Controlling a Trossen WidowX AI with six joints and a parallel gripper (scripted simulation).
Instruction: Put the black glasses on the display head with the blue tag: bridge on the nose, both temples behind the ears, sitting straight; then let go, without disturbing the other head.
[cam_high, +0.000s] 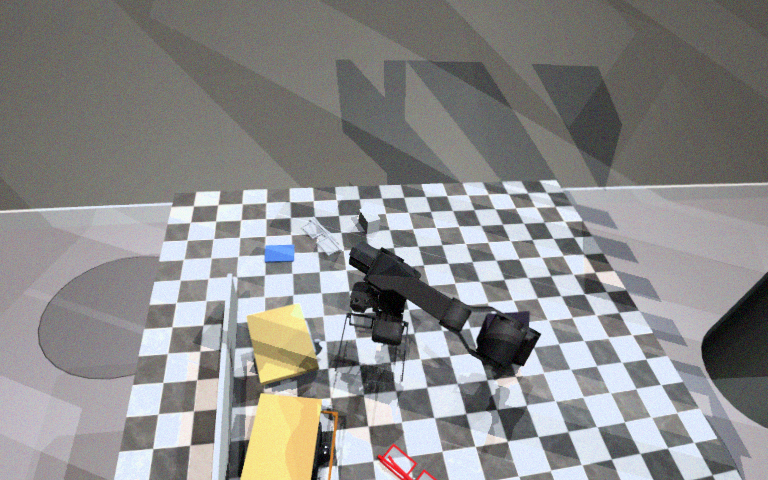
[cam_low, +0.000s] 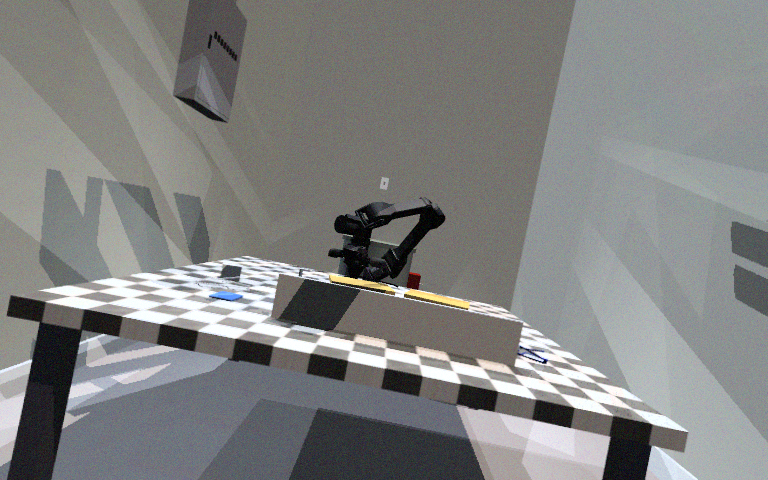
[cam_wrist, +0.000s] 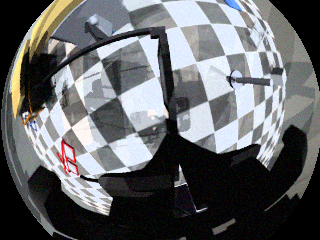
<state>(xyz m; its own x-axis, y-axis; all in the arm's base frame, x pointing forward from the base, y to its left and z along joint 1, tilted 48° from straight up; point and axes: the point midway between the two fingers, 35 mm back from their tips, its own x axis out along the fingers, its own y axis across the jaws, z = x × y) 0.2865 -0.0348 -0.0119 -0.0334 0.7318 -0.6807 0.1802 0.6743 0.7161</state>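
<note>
My gripper (cam_wrist: 171, 136) is shut on the black glasses (cam_high: 360, 324) (cam_wrist: 164, 65), at their front frame. In the top view both thin temples extend toward the bottom of the picture, one on each side of the gripper. The glasses are to the right of the farther yellow board (cam_high: 282, 342) (cam_low: 359, 283). A small grey-blue part (cam_high: 318, 346) sticks out from under that board; in the wrist view a grey rounded shape (cam_wrist: 97, 25) shows beyond the temple. The heads are mostly hidden under the boards, and I cannot make out the blue tag on either. In the exterior view the glasses cannot be made out.
The nearer yellow board (cam_high: 283, 435) (cam_low: 436, 298) has orange glasses (cam_high: 335, 438) beside it. A pale panel (cam_high: 225, 350) (cam_low: 396, 323) stands to the left of both boards in the top view. Red glasses (cam_high: 396, 463) (cam_wrist: 68, 157), clear glasses (cam_high: 319, 234), a blue card (cam_high: 279, 253) (cam_low: 225, 296) and a small block (cam_high: 369, 221) lie on the table.
</note>
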